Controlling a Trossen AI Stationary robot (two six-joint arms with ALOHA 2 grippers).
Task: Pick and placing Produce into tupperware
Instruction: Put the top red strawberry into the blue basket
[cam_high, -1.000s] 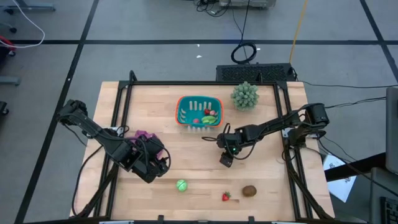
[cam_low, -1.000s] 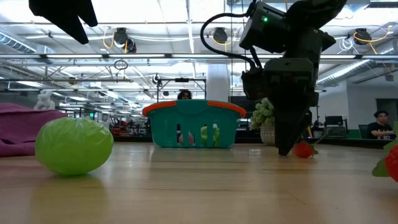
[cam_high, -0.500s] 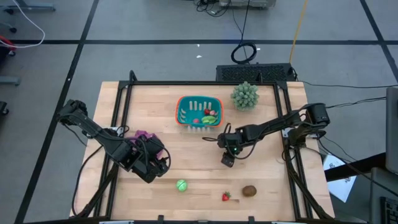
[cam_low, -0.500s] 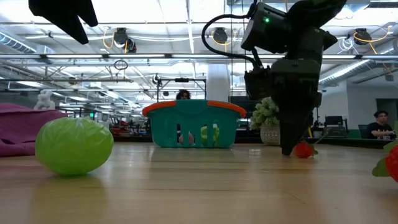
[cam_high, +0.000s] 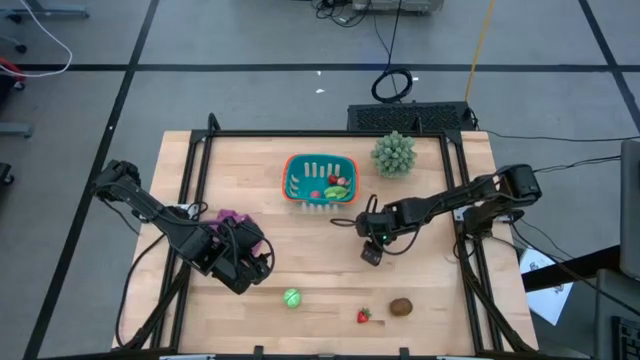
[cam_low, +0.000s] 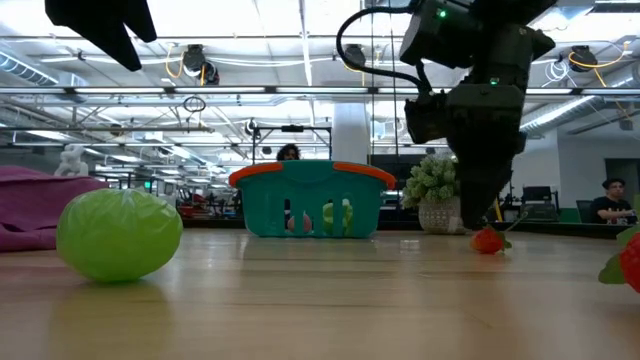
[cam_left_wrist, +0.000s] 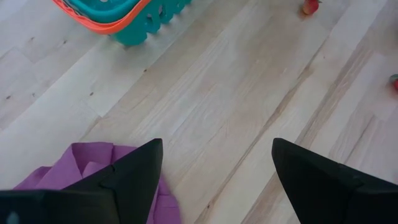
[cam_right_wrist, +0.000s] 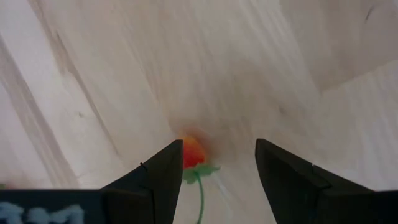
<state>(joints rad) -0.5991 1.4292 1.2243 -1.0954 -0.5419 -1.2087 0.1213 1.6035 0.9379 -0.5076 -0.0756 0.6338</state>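
Observation:
The teal basket with an orange rim stands at the far middle of the table and holds red and green pieces. My right gripper is open just above a small red strawberry piece with a green stem. The piece lies on the wood between the fingers, close to one of them. A green piece, a red strawberry and a brown kiwi piece lie near the front edge. My left gripper is open and empty beside the purple cloth.
A spiky pale-green plant ball stands at the far right of the table. The purple cloth lies under my left arm. A black frame runs around the table's edges. People show in the room behind the table.
My right gripper has risen a little off the table and shifted slightly toward the table's right edge. The small red piece below it has stayed where it was.

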